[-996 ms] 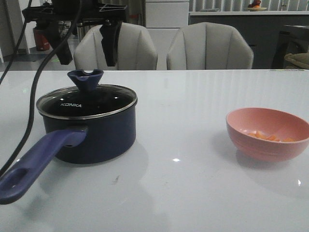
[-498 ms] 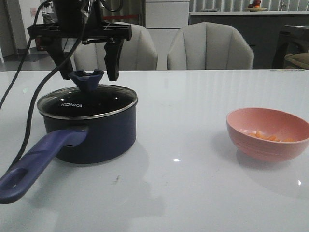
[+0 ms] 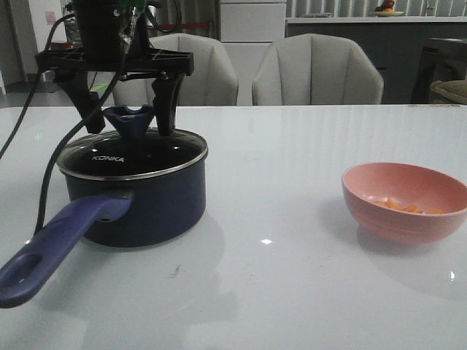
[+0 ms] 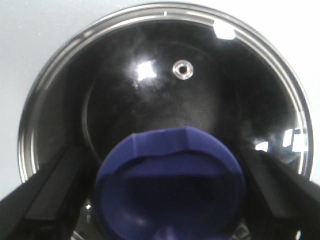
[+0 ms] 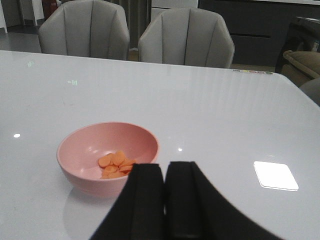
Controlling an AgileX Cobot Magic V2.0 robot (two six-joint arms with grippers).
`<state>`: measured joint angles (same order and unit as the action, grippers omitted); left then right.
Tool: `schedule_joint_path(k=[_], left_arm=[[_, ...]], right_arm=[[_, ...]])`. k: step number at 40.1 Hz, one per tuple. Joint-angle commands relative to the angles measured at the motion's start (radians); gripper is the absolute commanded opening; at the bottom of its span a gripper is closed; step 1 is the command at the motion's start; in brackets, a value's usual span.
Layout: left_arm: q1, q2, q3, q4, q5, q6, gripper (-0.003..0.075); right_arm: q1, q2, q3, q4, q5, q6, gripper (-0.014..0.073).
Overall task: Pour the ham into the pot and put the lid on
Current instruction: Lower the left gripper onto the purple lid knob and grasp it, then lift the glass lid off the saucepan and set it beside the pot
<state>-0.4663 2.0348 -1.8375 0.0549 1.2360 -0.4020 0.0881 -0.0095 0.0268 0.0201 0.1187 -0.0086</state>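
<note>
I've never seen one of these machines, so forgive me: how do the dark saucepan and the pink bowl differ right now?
The dark navy round saucepan is closed by a clear glass lid; the pink round bowl is open. The saucepan has a long purple-blue handle; the bowl has none. The bowl holds thin orange ham slices; none show through the lid. The open left claw straddles the lid's knob; nothing hovers over the bowl. Both rest on the white table.

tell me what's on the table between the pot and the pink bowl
Nothing: in the front view the stretch of table between the pot and the pink bowl is bare, showing only reflections.
</note>
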Motion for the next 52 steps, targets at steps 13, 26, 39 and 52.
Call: schedule_joint_path(k=[13, 26, 39, 52], left_arm=[[0.002, -0.053, -0.02, 0.01, 0.033, -0.012, 0.0316], [0.01, -0.085, -0.033, 0.002, 0.033, -0.008, 0.0314], [0.078, -0.18, -0.033, 0.0, 0.033, 0.068, 0.0314], [0.299, -0.31, 0.079, 0.048, 0.033, 0.137, 0.0313]], right_arm=[[-0.005, -0.021, -0.005, -0.012, -0.085, -0.003, 0.0146], [-0.005, -0.021, -0.005, -0.012, -0.085, -0.003, 0.0146], [-0.005, -0.021, -0.005, -0.012, -0.085, -0.003, 0.0146], [-0.005, -0.021, -0.005, -0.012, -0.085, -0.003, 0.0146]])
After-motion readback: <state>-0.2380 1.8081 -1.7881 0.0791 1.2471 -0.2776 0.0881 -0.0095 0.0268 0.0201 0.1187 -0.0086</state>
